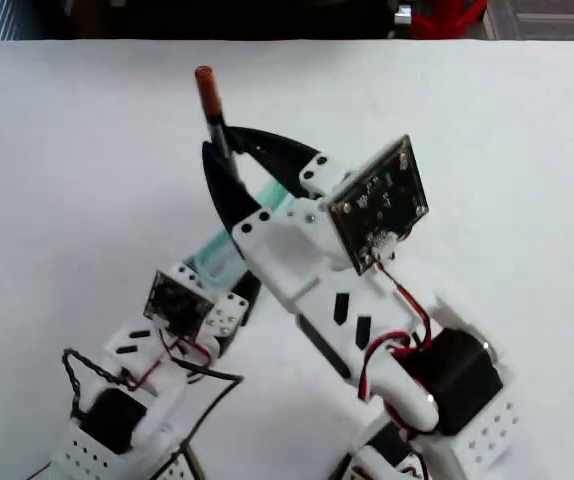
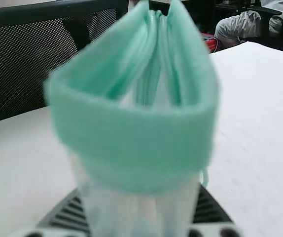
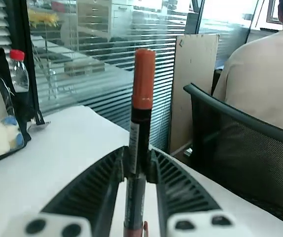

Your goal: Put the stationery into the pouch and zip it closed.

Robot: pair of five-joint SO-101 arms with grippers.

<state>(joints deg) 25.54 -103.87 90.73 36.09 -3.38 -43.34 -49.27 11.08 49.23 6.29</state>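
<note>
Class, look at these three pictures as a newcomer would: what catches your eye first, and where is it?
An orange-capped marker sticks out of the right gripper, clamped between its fingers over the white table. Next to it, the left gripper holds a mint-green pouch, partly hidden under the right arm in the high view.

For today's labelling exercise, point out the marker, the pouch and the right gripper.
marker (image 3: pixel 140 118): right wrist view, black barrel.
pouch (image 2: pixel 131 133): left wrist view, green band.
right gripper (image 3: pixel 138 164): right wrist view, between fingertips.

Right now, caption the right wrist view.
Right tool clamped on an orange-capped marker, cap jutting past the tips.
</note>
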